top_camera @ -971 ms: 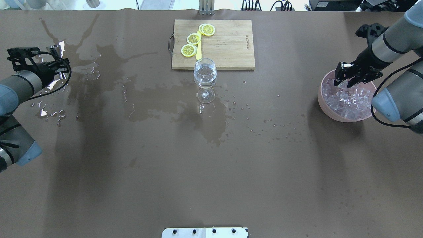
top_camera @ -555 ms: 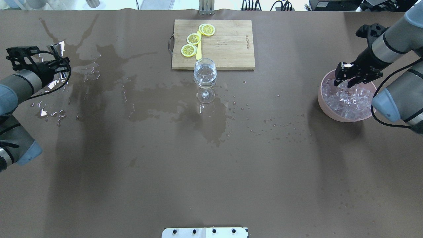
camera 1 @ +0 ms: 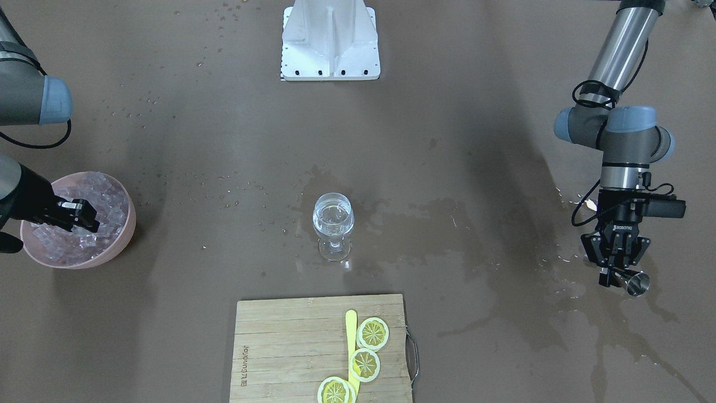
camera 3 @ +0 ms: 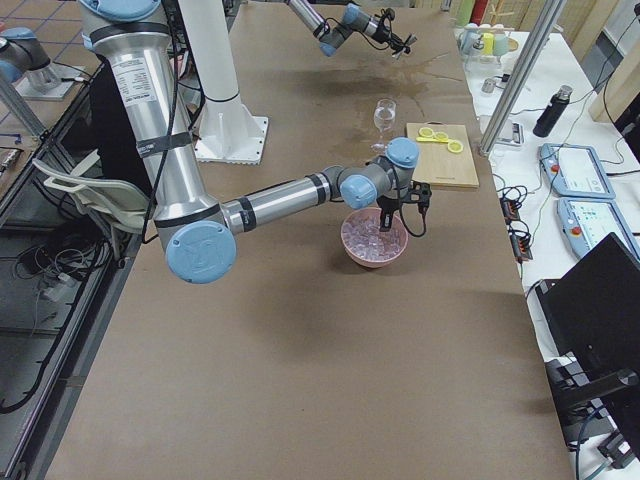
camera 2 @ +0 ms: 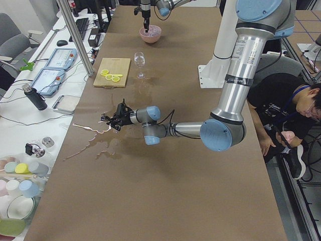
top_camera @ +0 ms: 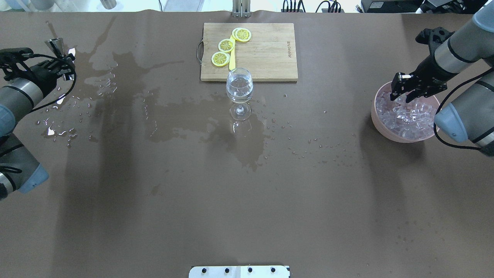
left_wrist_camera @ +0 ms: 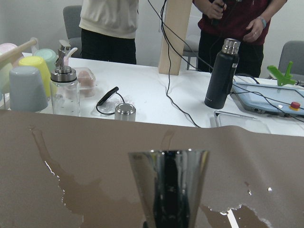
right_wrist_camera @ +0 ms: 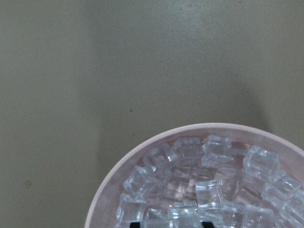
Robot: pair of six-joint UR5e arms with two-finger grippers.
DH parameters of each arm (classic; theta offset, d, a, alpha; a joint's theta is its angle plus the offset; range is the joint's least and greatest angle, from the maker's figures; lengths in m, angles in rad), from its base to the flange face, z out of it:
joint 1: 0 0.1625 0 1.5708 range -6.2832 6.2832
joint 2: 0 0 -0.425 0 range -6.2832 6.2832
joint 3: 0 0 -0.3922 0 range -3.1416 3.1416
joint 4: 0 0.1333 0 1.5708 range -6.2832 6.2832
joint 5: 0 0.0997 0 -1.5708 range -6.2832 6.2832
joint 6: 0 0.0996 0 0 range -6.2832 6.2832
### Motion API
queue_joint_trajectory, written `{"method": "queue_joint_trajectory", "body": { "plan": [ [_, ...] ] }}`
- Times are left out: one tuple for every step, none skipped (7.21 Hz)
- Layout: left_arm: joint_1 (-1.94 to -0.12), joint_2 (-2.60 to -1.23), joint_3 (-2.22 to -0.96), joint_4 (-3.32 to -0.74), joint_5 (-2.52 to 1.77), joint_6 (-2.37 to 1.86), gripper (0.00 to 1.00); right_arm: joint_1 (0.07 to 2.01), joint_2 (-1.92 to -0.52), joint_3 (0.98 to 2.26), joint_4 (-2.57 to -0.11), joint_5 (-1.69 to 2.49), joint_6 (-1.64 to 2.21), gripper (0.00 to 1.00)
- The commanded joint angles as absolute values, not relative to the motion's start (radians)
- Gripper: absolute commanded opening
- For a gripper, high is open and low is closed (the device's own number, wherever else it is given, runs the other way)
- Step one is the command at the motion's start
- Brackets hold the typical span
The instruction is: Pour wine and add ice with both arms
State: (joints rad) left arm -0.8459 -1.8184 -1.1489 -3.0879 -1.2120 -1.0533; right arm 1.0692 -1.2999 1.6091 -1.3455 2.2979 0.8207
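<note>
A stemmed wine glass (top_camera: 239,87) (camera 1: 333,218) with clear wine in its bowl stands mid-table, just in front of the cutting board. My left gripper (top_camera: 61,61) (camera 1: 614,273) is shut on a steel jigger (top_camera: 53,43) (camera 1: 636,283) (left_wrist_camera: 168,185), held low over the wet far-left part of the table. The jigger fills the lower middle of the left wrist view. Ice (top_camera: 407,116) (camera 1: 95,187) (right_wrist_camera: 209,156) is heaped in a pink bowl (top_camera: 376,116) (right_wrist_camera: 142,152) at the right. My right gripper (top_camera: 401,92) (camera 1: 84,218) is part-closed at the ice in the bowl, most likely with an ice cube between its fingers.
A wooden cutting board (top_camera: 266,54) with lemon slices (top_camera: 226,45) and a yellow knife lies behind the glass. Dark wet spills (top_camera: 216,127) spread from the far left to the centre. A white bracket (top_camera: 239,271) sits at the near edge. People stand past the table's far edge.
My left gripper has raised the jigger a little. The right gripper has stayed over the ice bowl.
</note>
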Motion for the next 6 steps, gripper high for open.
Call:
{"method": "queue_joint_trajectory", "body": {
  "plan": [
    [-0.845, -1.809, -1.149, -3.146, -1.145, -1.048, 0.30, 1.069, -1.298, 1.609, -1.345, 2.298, 0.819, 0.40],
    [-0.844, -1.806, -1.149, -3.151, -1.144, -1.043, 0.30, 1.068, -1.298, 1.609, -1.344, 2.296, 0.819, 0.43],
    [-0.842, -1.804, -1.152, -3.161, -1.128, -1.040, 0.30, 1.066, -1.298, 1.609, -1.344, 2.295, 0.819, 0.47],
    [-0.835, -1.799, -1.161, -3.160, -1.079, -1.037, 0.30, 1.068, -1.299, 1.609, -1.342, 2.293, 0.819, 0.47],
    [-0.831, -1.799, -1.173, -3.152, -1.074, -1.037, 0.29, 1.066, -1.301, 1.609, -1.341, 2.293, 0.818, 0.47],
    [-0.831, -1.798, -1.177, -3.148, -1.072, -1.037, 0.29, 1.066, -1.302, 1.609, -1.339, 2.290, 0.818, 0.54]
  ]
}}
